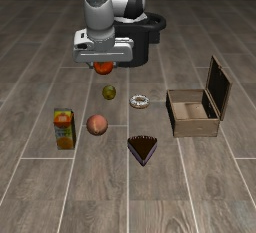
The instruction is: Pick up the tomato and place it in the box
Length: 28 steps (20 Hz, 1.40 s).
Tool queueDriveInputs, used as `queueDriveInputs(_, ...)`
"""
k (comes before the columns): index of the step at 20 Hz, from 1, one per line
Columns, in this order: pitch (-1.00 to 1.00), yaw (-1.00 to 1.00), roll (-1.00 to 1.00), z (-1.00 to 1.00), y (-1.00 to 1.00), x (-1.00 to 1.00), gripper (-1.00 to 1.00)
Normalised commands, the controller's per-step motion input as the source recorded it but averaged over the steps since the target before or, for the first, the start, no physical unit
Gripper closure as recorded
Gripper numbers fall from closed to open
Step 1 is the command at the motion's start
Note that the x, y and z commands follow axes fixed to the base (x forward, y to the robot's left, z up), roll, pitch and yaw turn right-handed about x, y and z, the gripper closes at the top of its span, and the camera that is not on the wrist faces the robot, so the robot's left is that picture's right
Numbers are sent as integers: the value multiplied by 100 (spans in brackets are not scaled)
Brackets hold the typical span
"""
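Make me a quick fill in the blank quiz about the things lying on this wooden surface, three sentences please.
1. The box has its lid ___.
2. The tomato is directly under the ___.
3. The juice carton stands to the exterior view's ___ of the peach.
Missing words: open; gripper; left.

The tomato (pixel 104 69) is small, round and red-orange. It sits right under my gripper (pixel 103 63), with its upper part hidden by the gripper's body (so I cannot tell whether it is actually held). The box (pixel 193 117) is brown wood, squarish and shallow, and stands upright on the plank floor (pixel 60 187) toward the exterior view's right. Its lid is swung back and leans open on the right side, showing a dark inside. The tomato is well apart from the box, not in it.
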Motion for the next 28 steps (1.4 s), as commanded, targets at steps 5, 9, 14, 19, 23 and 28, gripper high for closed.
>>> queueDriveInputs(5, 0, 0, 0, 0, 100, 0, 100)
queueDriveInputs(9, 0, 0, 0, 0, 100, 0, 100)
queueDriveInputs(14, 0, 0, 0, 0, 100, 0, 100)
queueDriveInputs(19, 0, 0, 0, 0, 100, 0, 100)
queueDriveInputs(23, 0, 0, 0, 0, 25, 75, 100)
queueDriveInputs(28, 0, 0, 0, 0, 20, 80, 100)
